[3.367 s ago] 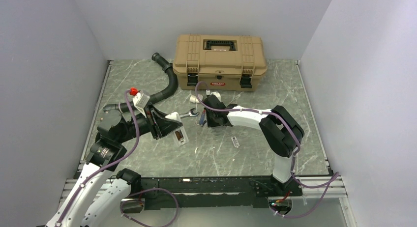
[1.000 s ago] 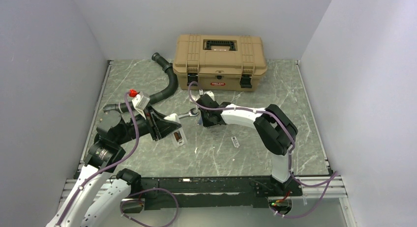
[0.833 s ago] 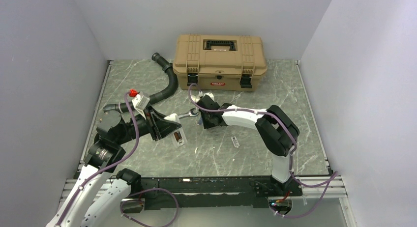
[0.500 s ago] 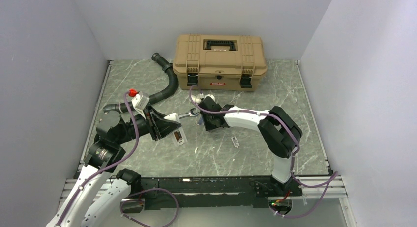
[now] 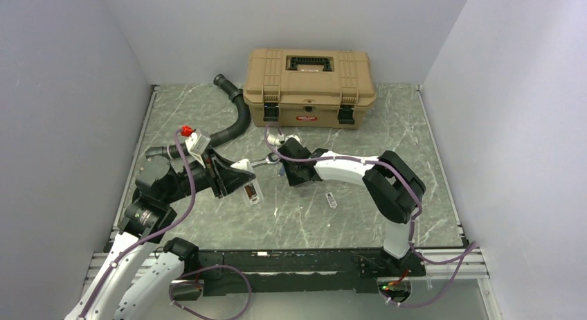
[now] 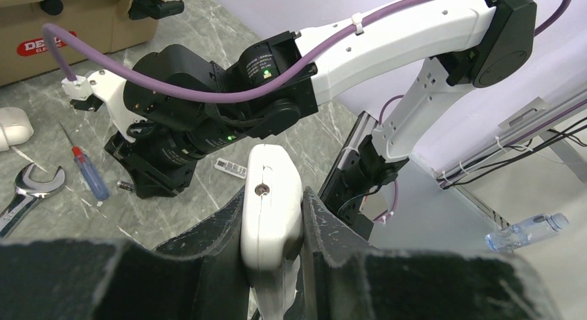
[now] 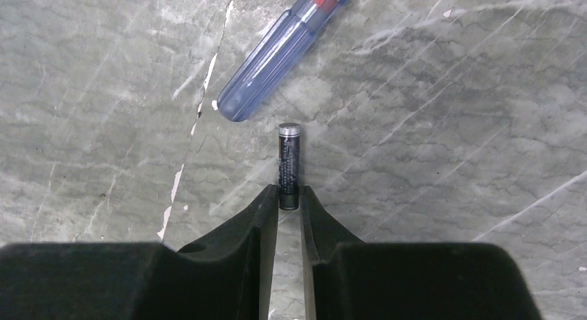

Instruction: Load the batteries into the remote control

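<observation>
My left gripper point(image 6: 271, 203) is shut on the white remote control point(image 6: 270, 174) and holds it edge-up above the table; in the top view the remote point(image 5: 251, 186) sits at the gripper's tip point(image 5: 239, 179), back side open. My right gripper point(image 7: 289, 193) is low on the table, and its jaws are partly open around the near end of a small black battery point(image 7: 289, 157) that lies pointing away from it. In the top view the right gripper point(image 5: 286, 170) is at mid-table, right of the remote.
A blue-handled screwdriver point(image 7: 277, 50) lies just beyond the battery, next to a wrench point(image 5: 262, 162). A small white strip point(image 5: 331, 200) lies nearer the front. A tan toolbox point(image 5: 309, 76), a black hose point(image 5: 235, 122) and a stubby white cylinder point(image 5: 275, 138) are at the back.
My right wrist has shifted slightly near the screwdriver and wrench. My left arm and the remote have not moved.
</observation>
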`<action>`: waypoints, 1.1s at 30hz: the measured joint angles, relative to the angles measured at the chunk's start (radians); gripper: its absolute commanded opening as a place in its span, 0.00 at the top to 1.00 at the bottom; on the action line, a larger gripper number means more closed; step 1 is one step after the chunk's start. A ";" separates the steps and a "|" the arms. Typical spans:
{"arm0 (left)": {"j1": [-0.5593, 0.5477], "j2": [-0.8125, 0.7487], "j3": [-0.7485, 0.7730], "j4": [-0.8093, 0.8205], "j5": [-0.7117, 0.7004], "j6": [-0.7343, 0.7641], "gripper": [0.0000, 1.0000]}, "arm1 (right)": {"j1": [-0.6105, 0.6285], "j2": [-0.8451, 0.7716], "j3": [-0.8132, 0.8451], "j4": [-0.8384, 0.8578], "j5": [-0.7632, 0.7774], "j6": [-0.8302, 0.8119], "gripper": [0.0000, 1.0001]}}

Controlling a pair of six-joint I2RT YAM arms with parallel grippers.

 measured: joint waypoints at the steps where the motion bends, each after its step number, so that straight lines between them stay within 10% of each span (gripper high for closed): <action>1: 0.000 0.000 0.000 0.001 0.000 0.000 1.00 | 0.002 0.000 0.000 -0.002 0.001 -0.003 0.79; 33: 0.000 0.013 0.000 -0.005 -0.035 -0.014 1.00 | 0.012 -0.085 -0.083 0.015 -0.004 -0.029 1.00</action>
